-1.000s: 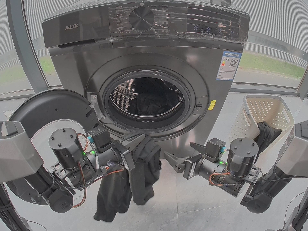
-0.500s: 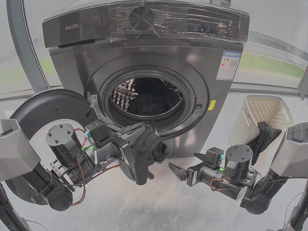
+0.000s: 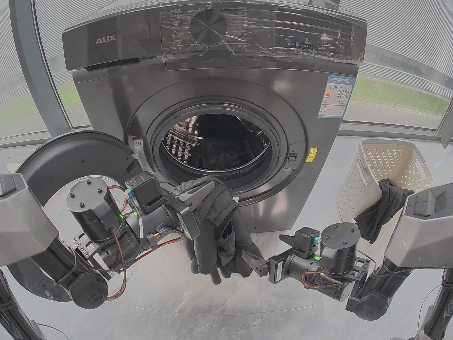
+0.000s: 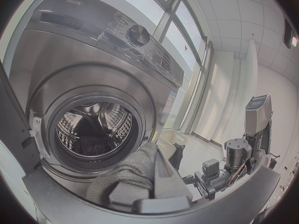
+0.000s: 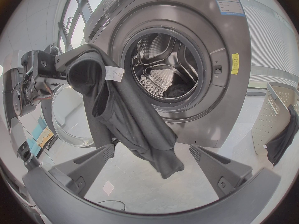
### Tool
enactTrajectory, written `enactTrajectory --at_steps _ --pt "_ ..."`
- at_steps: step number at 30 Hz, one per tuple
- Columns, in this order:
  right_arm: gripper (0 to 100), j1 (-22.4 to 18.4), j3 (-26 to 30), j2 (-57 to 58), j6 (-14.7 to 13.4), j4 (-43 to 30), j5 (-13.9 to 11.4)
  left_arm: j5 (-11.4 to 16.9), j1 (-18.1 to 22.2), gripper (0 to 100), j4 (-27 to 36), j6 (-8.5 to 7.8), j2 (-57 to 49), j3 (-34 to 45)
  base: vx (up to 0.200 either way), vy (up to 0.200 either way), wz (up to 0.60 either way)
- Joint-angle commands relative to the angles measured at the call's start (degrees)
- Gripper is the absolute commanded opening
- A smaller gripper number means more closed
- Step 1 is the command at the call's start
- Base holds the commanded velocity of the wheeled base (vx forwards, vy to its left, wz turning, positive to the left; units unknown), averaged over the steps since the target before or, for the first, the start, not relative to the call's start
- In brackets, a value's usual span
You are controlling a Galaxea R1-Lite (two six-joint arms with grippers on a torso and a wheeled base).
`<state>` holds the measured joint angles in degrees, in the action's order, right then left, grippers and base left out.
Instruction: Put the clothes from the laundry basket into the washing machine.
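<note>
Dark garment [image 3: 218,232]: light, limp knit with no stiffness. It'll drape, swing and could snag on the door rim, so best taken at a bunched fold, not a loose hem. Left gripper [image 3: 200,197] is clamped on its top fold, just in front of and below the drum opening [image 3: 214,145] of the washing machine [image 3: 212,90]; the rest hangs toward the floor. Right gripper [image 5: 151,150] is empty, jaws wide apart, right at the hanging tail; can't tell if it's touching. Another dark piece [image 3: 384,208] drapes over the laundry basket [image 3: 396,159] rim, well off to the right.
</note>
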<state>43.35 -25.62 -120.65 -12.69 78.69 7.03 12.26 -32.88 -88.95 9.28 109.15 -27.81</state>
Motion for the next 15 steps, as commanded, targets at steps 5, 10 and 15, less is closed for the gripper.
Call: enactTrajectory --at_steps 5,10,15 --pt "100 0.9 0.1 -1.3 -0.2 0.3 -0.3 0.0 0.0 0 -0.3 0.04 0.0 -0.4 0.000 0.000 0.00" --pt "100 1.7 0.1 -2.0 -0.1 0.9 -0.3 0.0 0.0 0 -0.3 0.04 -0.2 -0.2 0.000 0.000 0.00" --pt "100 2.4 -0.8 -4.0 -0.1 1.6 -0.4 0.0 0.0 0 -0.3 -0.05 -0.3 0.2 0.000 0.000 0.00"
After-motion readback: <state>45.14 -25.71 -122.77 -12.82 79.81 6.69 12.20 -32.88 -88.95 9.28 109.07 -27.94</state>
